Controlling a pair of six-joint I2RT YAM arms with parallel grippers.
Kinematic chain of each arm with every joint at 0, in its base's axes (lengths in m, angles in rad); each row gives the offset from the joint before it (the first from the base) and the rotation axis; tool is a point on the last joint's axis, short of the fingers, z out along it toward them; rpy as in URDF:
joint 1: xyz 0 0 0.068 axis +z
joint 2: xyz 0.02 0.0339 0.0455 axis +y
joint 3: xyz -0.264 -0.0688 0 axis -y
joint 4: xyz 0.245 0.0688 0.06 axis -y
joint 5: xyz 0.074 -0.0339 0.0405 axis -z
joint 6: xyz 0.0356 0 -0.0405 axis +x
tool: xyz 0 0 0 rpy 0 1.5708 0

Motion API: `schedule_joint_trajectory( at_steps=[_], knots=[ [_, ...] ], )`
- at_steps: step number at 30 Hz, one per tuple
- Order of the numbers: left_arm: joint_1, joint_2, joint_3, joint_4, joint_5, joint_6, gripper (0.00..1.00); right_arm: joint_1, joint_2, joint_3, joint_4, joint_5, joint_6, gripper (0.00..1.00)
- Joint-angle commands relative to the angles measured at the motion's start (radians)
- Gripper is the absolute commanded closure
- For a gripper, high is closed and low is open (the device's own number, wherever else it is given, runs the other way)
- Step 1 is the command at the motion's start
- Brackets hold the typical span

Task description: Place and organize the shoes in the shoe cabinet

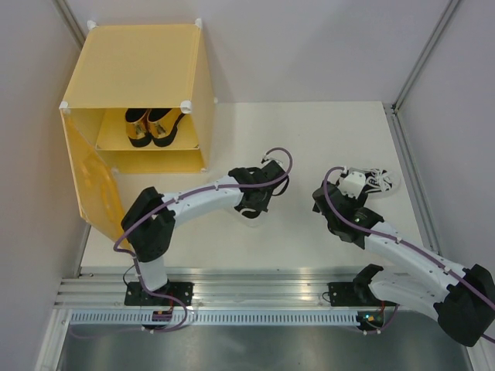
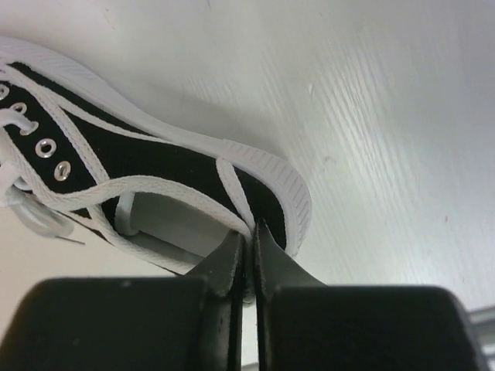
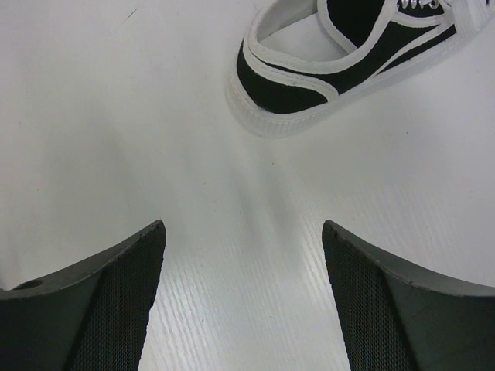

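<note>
White worktop [image 1: 309,139], yellow-orange translucent plastic cabinet [image 1: 131,62] far left, two shiny gold loafers [image 1: 151,125] on shelf. Left pincer [image 2: 249,239] clamped on heel rim of black-and-white canvas sneaker [image 2: 155,162]; thin hold, lift slowly, keep sole level. Right pincer [image 3: 244,255] gaping before second sneaker [image 3: 309,85].

Shelf [image 1: 112,141] room beside 2 loafers [image 1: 151,126] (door [image 1: 93,182] open)
</note>
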Motion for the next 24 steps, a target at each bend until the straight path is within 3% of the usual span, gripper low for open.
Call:
schedule_joint_trajectory(
  at_steps=[1,8,13,17,18,22,24],
  knots=[
    [-0.005,-0.135,-0.060,-0.027,0.104,0.168,0.98,-0.003,0.001,-0.001,0.035,-0.008,-0.002,0.14],
    [-0.005,-0.286,-0.287,-0.074,0.158,0.234,0.94,-0.004,0.015,-0.012,0.051,-0.030,0.001,0.14],
    [-0.005,-0.366,-0.359,-0.076,0.135,0.205,0.82,-0.004,0.035,-0.012,0.069,-0.054,0.009,0.14],
    [-0.005,-0.372,-0.336,-0.085,0.147,0.017,0.65,-0.004,0.056,-0.001,0.074,-0.071,0.012,0.14],
    [-0.004,-0.373,-0.332,-0.089,0.141,-0.029,0.55,-0.004,0.056,0.002,0.074,-0.073,0.012,0.14],
    [-0.007,-0.392,-0.323,-0.090,0.098,-0.261,0.48,-0.004,0.056,-0.004,0.075,-0.079,0.015,0.14],
    [-0.008,-0.396,-0.324,-0.089,0.040,-0.301,0.48,-0.003,0.056,-0.010,0.078,-0.085,0.019,0.14]
  ],
)
